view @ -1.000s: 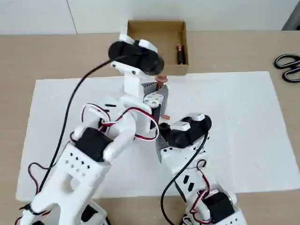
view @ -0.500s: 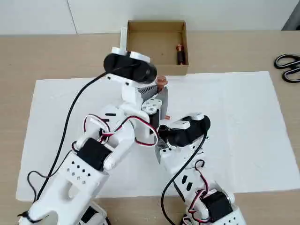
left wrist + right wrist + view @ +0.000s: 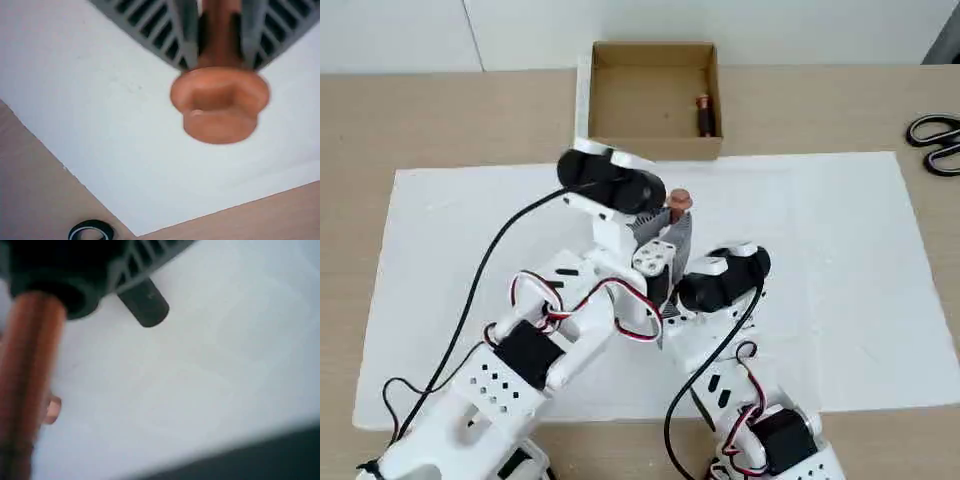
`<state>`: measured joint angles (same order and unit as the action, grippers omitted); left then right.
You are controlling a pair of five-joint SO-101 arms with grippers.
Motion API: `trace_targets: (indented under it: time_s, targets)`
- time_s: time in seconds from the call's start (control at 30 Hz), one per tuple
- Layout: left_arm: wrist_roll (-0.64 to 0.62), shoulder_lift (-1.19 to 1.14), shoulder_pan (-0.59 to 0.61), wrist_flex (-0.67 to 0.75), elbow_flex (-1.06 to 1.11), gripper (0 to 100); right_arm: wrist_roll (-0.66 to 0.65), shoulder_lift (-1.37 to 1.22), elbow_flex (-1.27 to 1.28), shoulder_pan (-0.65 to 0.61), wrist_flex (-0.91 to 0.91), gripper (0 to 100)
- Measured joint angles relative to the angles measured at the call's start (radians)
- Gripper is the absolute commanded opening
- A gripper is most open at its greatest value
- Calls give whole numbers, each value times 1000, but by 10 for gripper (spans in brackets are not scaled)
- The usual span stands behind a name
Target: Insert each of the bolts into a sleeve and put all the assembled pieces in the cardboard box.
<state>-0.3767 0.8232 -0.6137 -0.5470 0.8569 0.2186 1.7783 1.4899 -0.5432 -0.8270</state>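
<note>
A copper bolt (image 3: 677,202) was seen clamped in the left tool (image 3: 670,220), its head protruding, over the white sheet (image 3: 840,260) spread on the table (image 3: 440,110). The right arm (image 3: 725,285) was positioned just beside it. One assembled piece (image 3: 703,113) was seen lying in the cardboard box (image 3: 655,150), against the wall nearer the scissors (image 3: 932,140).
</note>
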Motion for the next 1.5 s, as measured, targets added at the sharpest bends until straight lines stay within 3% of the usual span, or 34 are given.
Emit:
trace_targets:
  time_s: [1.3,1.5]
  targets:
    - [-6,0,3,-74,2,6,0,0,0,0,0,3]
    - [-81,0,5,-112,2,6,0,0,0,0,0,3]
